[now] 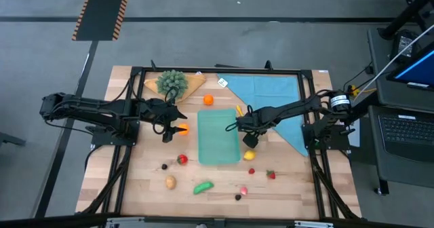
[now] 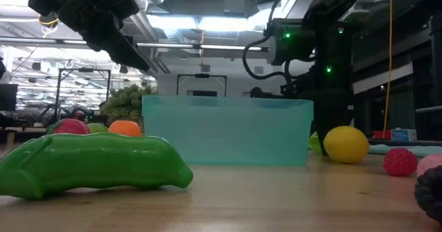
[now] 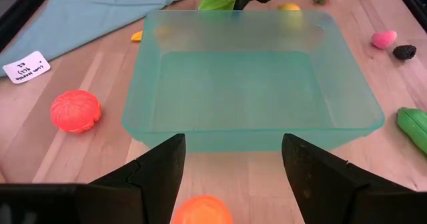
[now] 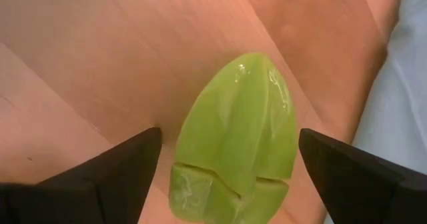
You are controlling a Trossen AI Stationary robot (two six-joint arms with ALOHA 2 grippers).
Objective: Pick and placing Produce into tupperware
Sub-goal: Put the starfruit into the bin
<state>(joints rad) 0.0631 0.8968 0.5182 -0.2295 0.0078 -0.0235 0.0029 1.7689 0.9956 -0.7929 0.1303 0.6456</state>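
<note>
The tupperware interior at frame centre is unobstructed from above. Its left side is flanked by the left gripper, with an orange piece on the table below the fingers; the right gripper stands at the right rim over a light-green piece. Bare table lies lower left; scattered produce occupies the lower centre
</note>
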